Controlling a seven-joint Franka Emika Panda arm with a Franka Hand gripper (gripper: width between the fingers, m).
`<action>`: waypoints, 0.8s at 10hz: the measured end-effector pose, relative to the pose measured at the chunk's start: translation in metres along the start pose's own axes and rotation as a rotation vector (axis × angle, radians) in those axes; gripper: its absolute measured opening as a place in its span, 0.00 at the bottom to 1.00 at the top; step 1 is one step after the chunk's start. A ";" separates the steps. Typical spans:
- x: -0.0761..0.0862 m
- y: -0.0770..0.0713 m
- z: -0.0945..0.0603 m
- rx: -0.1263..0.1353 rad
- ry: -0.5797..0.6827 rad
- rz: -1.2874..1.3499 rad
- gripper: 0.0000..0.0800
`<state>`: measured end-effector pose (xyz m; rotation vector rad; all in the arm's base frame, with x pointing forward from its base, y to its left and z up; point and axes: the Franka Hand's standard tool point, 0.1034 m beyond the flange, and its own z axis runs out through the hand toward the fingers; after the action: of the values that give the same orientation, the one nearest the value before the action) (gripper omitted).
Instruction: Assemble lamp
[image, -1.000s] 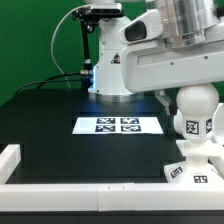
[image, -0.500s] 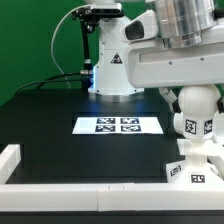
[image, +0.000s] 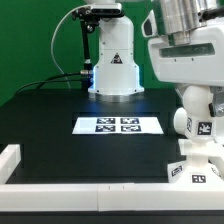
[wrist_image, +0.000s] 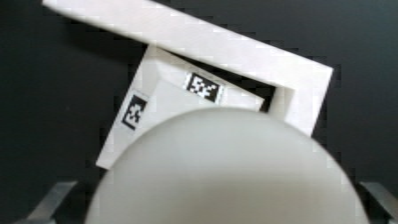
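One bulb (image: 197, 115) stands upright on the flared base (image: 193, 168) at the exterior view's right, near the front of the tabletop (image: 50, 120). End effector (image: 193, 92) sits directly over it — jaws wide, flanking the round head; contact cannot be told. Robot arm's base stands well apart, at the back.

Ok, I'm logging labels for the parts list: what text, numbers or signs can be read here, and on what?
No readable words or numbers.
marker board: black-and-white square tags, no letters.
bulb and base: the same tags, no text.
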<state>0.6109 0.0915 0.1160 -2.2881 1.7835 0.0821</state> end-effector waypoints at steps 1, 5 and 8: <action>0.003 0.000 -0.001 0.005 -0.006 0.046 0.72; 0.001 0.000 0.000 0.003 -0.006 0.028 0.85; 0.006 0.003 -0.013 -0.046 0.003 -0.377 0.87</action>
<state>0.6082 0.0823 0.1266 -2.6132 1.3332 0.0531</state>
